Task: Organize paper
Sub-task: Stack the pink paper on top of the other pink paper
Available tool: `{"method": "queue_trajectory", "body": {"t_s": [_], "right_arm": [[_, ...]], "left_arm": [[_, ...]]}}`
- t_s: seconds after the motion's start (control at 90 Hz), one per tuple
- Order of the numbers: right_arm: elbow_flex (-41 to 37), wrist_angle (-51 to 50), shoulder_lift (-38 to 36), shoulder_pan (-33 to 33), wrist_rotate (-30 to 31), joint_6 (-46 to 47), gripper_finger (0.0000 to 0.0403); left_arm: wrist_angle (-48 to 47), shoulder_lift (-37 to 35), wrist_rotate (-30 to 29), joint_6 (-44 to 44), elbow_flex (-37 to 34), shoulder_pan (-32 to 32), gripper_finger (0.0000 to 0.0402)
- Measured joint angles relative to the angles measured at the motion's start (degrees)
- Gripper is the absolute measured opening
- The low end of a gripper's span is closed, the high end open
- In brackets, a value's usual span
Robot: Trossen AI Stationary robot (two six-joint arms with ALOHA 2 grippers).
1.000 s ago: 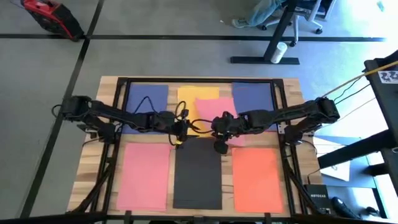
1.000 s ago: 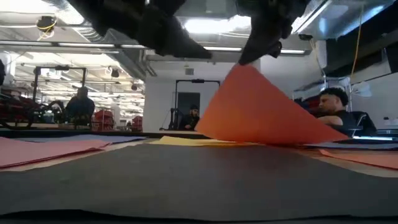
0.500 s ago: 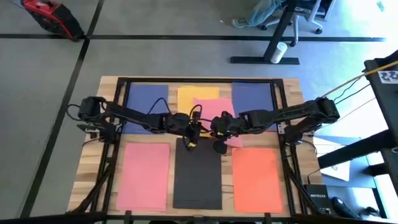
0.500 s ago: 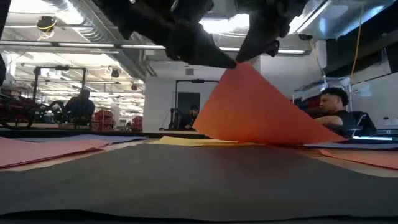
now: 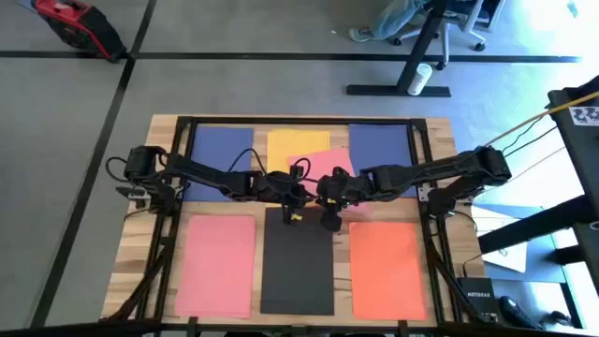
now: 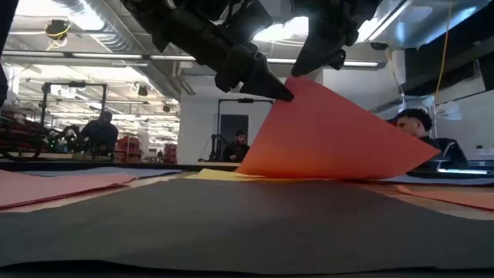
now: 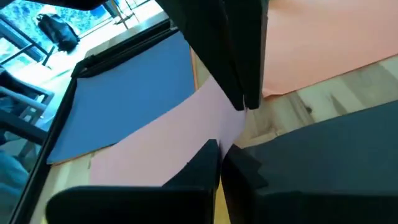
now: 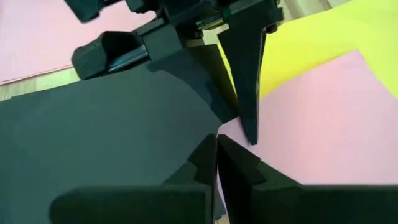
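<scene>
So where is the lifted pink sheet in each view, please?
High view: the lifted pink sheet lies mid-table, over the yellow sheet.
Low view: a raised slope at centre-right.
Left wrist view: a pale band beside a blue sheet.
Right wrist view: right side.
Shared landmark: the black sheet.

Workshop – exposed ceiling ducts (image 6: pixel 116 35), machine racks (image 6: pixel 73 116).

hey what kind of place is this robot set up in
Likely a workshop or robotics lab: a wooden table on a bare concrete floor, an office chair nearby, and people at benches under exposed ceiling ducts.
</scene>
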Motion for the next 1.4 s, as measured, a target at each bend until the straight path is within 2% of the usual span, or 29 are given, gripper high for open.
{"method": "queue_trajectory", "body": {"t_s": [0.178,0.4,0.611,0.956,1.211,1.4], "right_arm": [[0.43,0.28,0.00,0.02,-0.30,-0.21,0.0029],[5.05,-5.77,0.02,0.02,-2.84,-0.57,0.0085],[9.14,-12.42,0.02,0.02,-2.77,-1.48,0.0099],[10.08,-15.28,0.02,0.02,-2.71,-2.06,0.0099],[10.05,-15.44,0.02,0.02,-2.67,-2.08,0.0099],[10.05,-15.39,0.02,0.00,-2.64,-2.08,0.0099]], "left_arm": [[-3.29,-1.49,-0.74,3.01,0.03,-2.03,0.0000],[-16.81,-6.67,-2.11,2.73,0.04,-4.71,0.0000],[-31.74,-13.40,-5.99,-0.82,0.04,-9.64,0.0000],[-53.82,-24.01,-8.39,-17.64,0.03,-22.62,0.0000],[-64.12,-24.98,-9.07,-31.43,0.02,-34.63,0.0000],[-67.71,-24.98,-9.22,-44.47,0.00,-43.31,0.0000]]}}
